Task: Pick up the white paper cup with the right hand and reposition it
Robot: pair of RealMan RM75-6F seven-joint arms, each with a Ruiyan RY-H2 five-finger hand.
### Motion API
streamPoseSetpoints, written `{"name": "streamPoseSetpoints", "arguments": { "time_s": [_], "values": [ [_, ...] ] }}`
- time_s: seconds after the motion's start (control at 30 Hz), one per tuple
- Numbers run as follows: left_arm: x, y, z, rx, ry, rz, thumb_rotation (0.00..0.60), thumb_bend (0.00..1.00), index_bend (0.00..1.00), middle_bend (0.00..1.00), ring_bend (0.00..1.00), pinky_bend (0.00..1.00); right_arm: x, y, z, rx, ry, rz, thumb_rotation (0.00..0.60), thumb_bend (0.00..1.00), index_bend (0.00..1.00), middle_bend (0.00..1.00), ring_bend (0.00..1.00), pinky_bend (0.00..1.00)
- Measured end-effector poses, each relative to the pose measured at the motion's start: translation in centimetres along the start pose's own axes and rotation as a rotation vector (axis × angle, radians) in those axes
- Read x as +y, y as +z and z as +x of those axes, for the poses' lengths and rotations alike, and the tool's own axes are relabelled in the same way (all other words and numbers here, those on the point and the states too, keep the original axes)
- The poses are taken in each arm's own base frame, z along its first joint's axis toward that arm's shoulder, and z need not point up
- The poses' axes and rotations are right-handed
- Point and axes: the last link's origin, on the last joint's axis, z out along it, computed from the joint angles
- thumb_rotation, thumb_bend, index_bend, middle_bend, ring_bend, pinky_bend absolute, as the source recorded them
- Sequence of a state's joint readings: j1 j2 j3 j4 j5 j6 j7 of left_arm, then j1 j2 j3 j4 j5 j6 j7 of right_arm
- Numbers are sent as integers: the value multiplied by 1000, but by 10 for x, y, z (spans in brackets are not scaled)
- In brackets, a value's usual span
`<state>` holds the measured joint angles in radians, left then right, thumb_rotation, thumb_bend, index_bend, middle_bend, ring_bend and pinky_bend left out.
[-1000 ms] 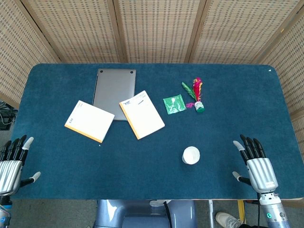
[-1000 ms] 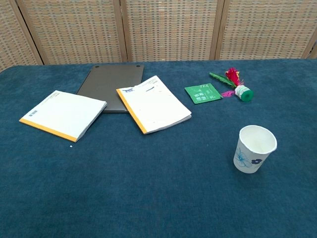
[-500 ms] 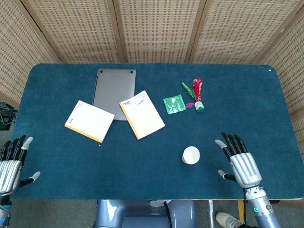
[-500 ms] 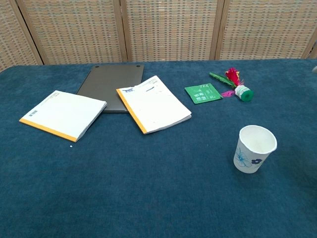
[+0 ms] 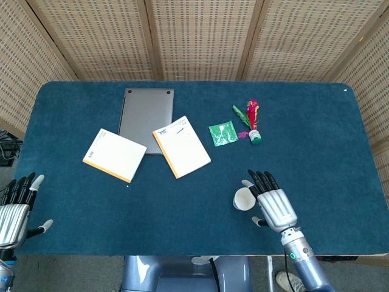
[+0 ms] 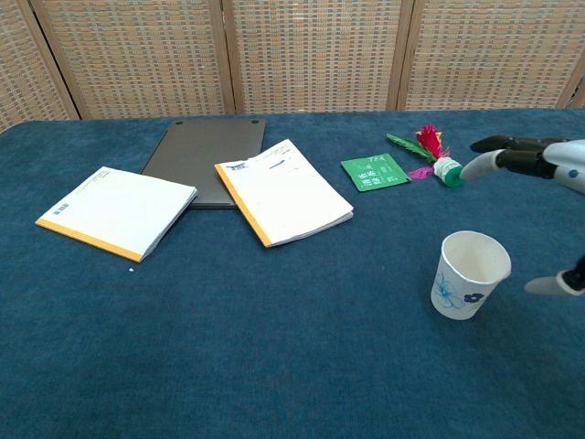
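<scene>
Two hands show in the head view; right hand (image 5: 273, 205) sits just right of the cup (image 5: 244, 199), fingers spread and straight, holding nothing, fingertips at the cup's rim though contact can't be told; cup upright on the blue table (image 5: 316, 140), near its front edge, right of centre; left hand (image 5: 15, 210) at the front-left corner, fingers apart, empty; laptop (image 5: 146, 119) at back w/ two pads (image 5: 115, 155) (image 5: 181, 146) by it; packet (image 5: 223, 132) and shuttlecock (image 5: 252, 122) farther back. Chest view: cup (image 6: 469, 274) upright, flower print on its side; right hand's fingers (image 6: 512, 156) reach in from the right edge above and beside it, a gap showing to the cup; left hand out of frame.
</scene>
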<state>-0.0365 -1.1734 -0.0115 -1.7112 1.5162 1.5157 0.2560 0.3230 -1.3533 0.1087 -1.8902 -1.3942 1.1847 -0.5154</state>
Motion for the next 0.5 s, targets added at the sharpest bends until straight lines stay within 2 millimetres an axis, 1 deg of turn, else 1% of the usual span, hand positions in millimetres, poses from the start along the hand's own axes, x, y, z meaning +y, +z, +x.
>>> {"name": "streamPoseSetpoints", "arguments": {
  "time_s": [0.3,0.5],
  "values": [
    [-1,1,0,-2,-9,2,600,135,0,0,0,0,-10,27,-14,-78,-35,-31,600,221,238,0,0,0],
    [-1,1,0,-5,-7,0,600,135,0,0,0,0,-10,36,-23,-106,-64,-51,600,222,267,0,0,0]
  ]
}}
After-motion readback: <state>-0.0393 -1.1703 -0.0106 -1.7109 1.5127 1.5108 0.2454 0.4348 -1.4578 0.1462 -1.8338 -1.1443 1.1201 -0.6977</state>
